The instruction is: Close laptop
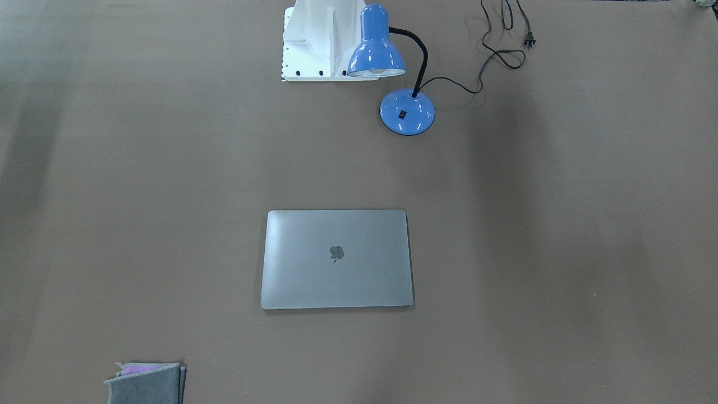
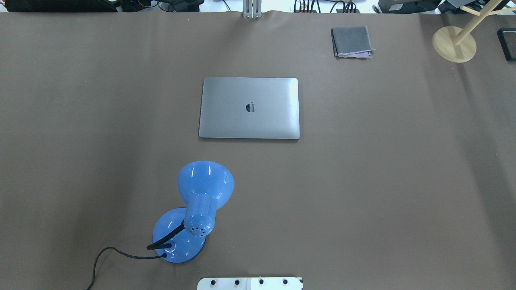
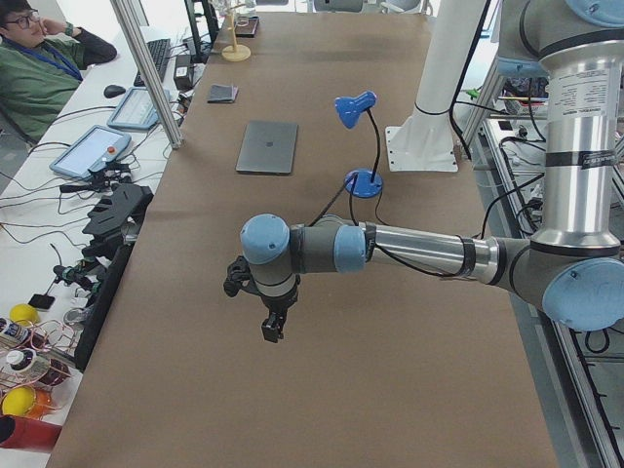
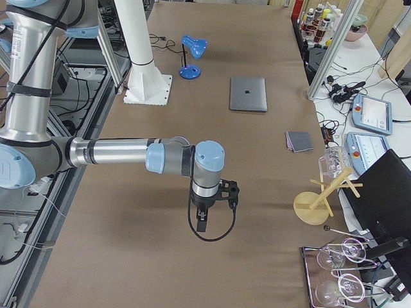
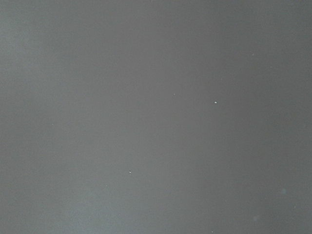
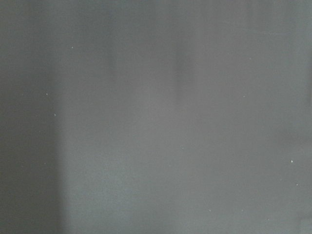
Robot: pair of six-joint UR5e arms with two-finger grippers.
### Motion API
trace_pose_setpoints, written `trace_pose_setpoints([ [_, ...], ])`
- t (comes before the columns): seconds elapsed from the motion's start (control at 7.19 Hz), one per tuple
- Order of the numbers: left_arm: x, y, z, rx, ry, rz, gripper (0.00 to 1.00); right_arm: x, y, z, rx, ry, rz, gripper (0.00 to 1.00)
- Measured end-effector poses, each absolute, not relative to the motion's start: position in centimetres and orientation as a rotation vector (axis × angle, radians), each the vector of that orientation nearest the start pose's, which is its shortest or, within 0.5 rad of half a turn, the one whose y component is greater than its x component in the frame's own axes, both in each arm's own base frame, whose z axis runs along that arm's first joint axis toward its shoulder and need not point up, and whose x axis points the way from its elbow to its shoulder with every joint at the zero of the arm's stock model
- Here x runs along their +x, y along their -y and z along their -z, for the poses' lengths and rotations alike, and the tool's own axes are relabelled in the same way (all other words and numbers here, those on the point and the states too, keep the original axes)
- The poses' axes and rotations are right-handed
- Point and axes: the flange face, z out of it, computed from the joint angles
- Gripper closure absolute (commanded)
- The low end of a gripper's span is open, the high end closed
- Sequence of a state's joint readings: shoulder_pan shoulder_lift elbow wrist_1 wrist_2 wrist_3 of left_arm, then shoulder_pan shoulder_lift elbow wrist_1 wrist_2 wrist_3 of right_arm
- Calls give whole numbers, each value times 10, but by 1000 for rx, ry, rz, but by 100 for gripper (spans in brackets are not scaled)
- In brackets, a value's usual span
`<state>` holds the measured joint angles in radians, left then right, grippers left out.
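Laptop (image 2: pixel 249 108) sits mid-worktop (image 2: pixel 403 169), lid flat down on its base, logo up. No keys or screen show in any view. My read: the close is already done and the task looks complete.

Left tool (image 3: pixel 274 330) hangs over bare worktop at the robot's left end, well apart from the laptop. Right tool (image 4: pixel 201 222) hangs at the opposite end, pointing down, also well apart. Neither touches anything, and neither visibly carries an object. Released or clenched? Can't tell: both show only in the side views, small, and the wrist cams give just blank brown surface w/ no fingers in frame.

Blue desk lamp (image 2: pixel 197 209) stands between the robot base and the laptop, near it but not touching. Folded grey cloth (image 2: pixel 351 41) lies beyond the laptop toward the robot's right, apart from it.

Next move, as I judge it: prob. no more contact w/ the lid is needed. The overhead view shows a thin dark line along the laptop's near edge; shadow or a slight gap, can't say. If a final press were wanted, an arm would have to travel far in toward centre and come down gently on the lid. The left arm would need to clear the lamp on the way.
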<state>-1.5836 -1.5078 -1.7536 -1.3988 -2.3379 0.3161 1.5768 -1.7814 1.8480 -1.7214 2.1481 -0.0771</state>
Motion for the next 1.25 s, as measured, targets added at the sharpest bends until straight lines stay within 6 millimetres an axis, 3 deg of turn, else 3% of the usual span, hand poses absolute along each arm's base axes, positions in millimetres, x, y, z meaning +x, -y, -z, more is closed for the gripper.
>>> trace_pose_setpoints([
  [1.25,-70,446,-627,62,-768,-269,1,76,393,-643,-62,629,44,0],
])
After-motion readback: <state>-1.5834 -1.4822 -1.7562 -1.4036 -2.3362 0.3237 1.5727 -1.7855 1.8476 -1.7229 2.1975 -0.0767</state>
